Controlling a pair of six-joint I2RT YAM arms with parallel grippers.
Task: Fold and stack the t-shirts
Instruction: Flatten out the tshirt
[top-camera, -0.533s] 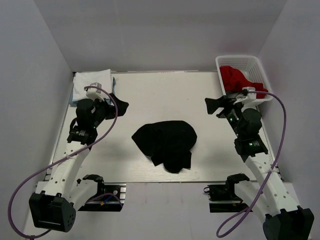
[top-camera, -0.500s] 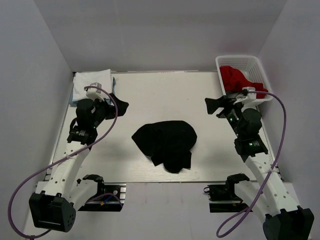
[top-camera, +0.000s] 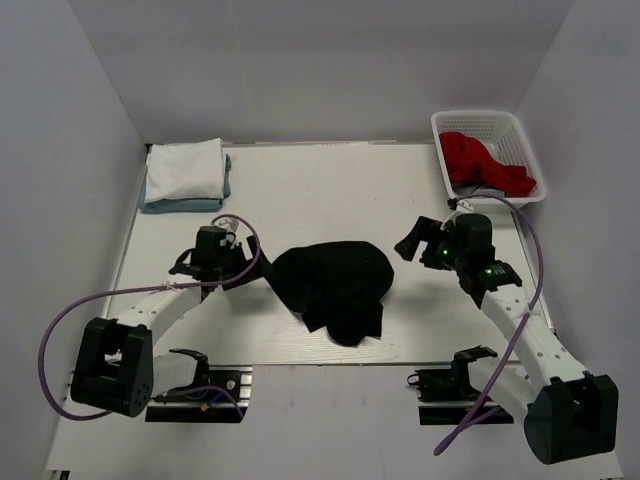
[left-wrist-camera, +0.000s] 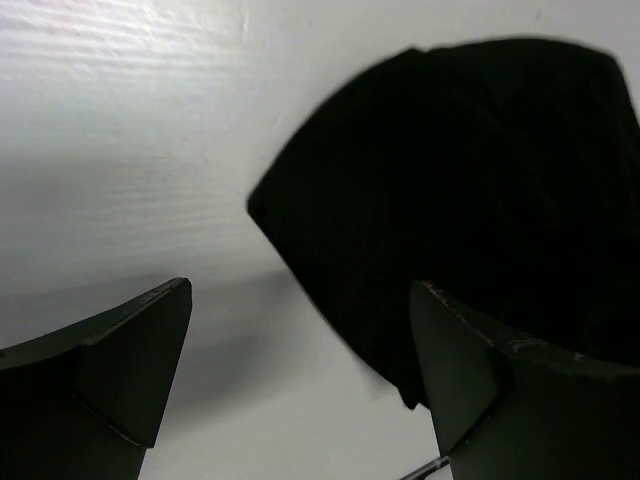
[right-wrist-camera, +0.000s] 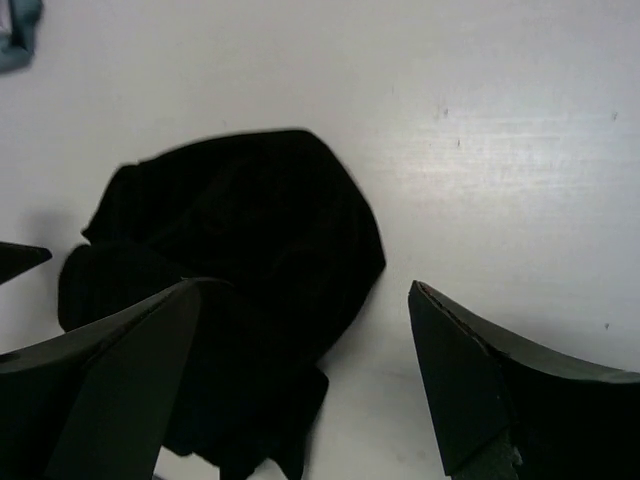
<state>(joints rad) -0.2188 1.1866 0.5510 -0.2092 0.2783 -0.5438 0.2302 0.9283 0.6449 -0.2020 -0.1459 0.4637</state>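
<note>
— What is being carried in the white mesh basket (top-camera: 478, 121)?

— A red cloth (top-camera: 478, 160) is being held in it, at 2 o'clock on the surface (top-camera: 330, 190).

— And the surface?

— It is being enclosed by pale walls (top-camera: 330, 70). A crumpled black t-shirt (top-camera: 335, 285) is lying at its middle. At 10 o'clock a folded white t-shirt (top-camera: 185, 168) is being borne by a light blue-grey t-shirt (top-camera: 185, 206).

— The claws?

— Both are being held wide open, with nothing gripped: the left claw (left-wrist-camera: 300, 288) just beside the black t-shirt's 9 o'clock edge, the right claw (right-wrist-camera: 305, 288) near its 3 o'clock side.
</note>
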